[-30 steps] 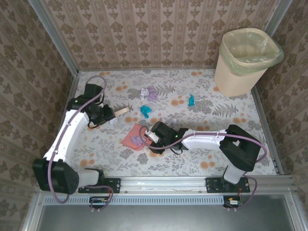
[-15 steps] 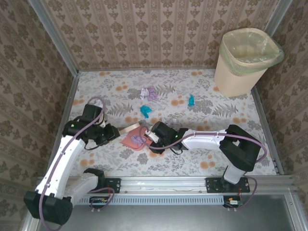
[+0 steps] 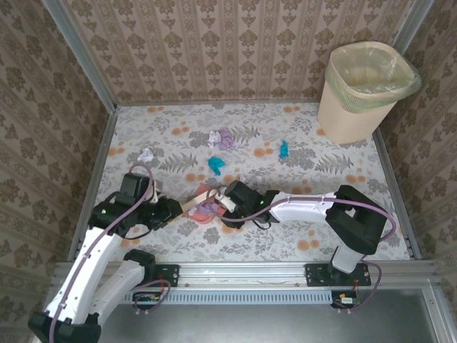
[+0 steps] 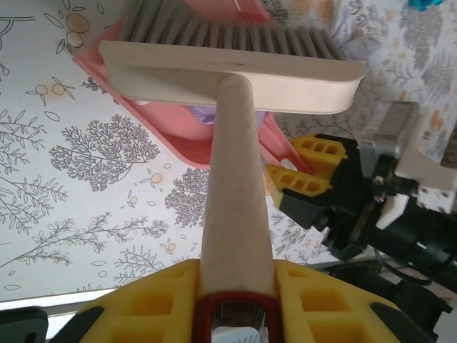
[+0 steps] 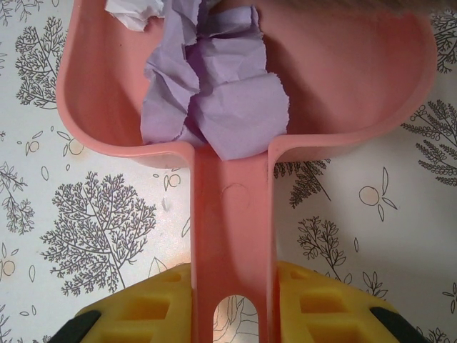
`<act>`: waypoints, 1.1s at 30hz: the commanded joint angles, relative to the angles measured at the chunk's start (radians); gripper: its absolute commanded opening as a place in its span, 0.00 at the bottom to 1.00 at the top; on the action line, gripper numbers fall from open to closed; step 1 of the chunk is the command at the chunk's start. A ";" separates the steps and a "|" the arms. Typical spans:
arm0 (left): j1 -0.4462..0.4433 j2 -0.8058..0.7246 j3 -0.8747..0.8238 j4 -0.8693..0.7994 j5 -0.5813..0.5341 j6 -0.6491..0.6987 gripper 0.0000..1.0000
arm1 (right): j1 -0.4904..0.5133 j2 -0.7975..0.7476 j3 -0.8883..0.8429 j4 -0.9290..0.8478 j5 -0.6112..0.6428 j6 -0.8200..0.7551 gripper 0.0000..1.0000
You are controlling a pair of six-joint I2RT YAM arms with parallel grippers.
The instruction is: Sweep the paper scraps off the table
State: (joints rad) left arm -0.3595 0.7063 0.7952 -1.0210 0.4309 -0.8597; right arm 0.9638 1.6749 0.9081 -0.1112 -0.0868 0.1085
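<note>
Pink plastic between my right jaws: I am pinching the dustpan [image 5: 343, 93] by its flat handle, yellow fingers [image 5: 314, 293] pressed in on both sides. The pan is lying on the desk [image 3: 314, 168] near the front middle. Inside it, a big crumpled purple wad [image 5: 214, 100] is sitting against the back wall, right where the handle begins. A white scrap [image 5: 132, 11] is showing at the pan's open edge beside it.

Over on my left side, I am gripping the brush [image 4: 232, 71] by its pale wooden handle, left jaws clamped around the round shaft. The head is lying across the mouth of the dustpan with its grey bristles pointing into the pan. A sliver of purple is peeking out under the wooden block. From above, my two arms are meeting at the pan, the left reaching in from the left edge and the right stretching across from the right.

Out on the desk, paper scraps [image 3: 223, 138] are lying loose. That purple-and-white cluster is toward the back, and a teal wad [image 3: 216, 164] is lying just behind the dustpan. Another teal one [image 3: 284, 148] is sitting off to the right, and a white wad [image 3: 146, 154] is near the left rail. A cream bin [image 3: 368, 89] with a liner is standing in the back right corner, well apart from the scraps.
</note>
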 commanded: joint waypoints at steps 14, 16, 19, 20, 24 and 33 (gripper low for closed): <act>0.020 -0.021 0.118 -0.067 -0.097 0.045 0.00 | -0.004 -0.041 -0.045 0.074 -0.021 0.025 0.00; 0.026 -0.009 0.130 -0.055 -0.084 0.052 0.00 | -0.004 -0.061 -0.070 0.104 -0.022 0.023 0.00; 0.034 -0.008 0.132 -0.029 -0.065 0.046 0.00 | -0.003 -0.095 -0.108 0.159 -0.015 0.022 0.00; 0.035 -0.011 0.130 -0.011 -0.059 0.039 0.00 | -0.004 -0.103 -0.118 0.169 -0.014 0.021 0.00; 0.040 -0.002 0.130 0.045 -0.044 0.018 0.00 | -0.004 -0.128 -0.139 0.194 -0.009 0.020 0.00; 0.040 0.072 0.228 0.339 -0.116 -0.087 0.00 | -0.004 -0.190 -0.189 0.245 0.023 0.016 0.00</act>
State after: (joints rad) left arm -0.3256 0.7609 0.9676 -0.8768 0.3439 -0.8928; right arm 0.9638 1.5288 0.7395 0.0807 -0.0849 0.1154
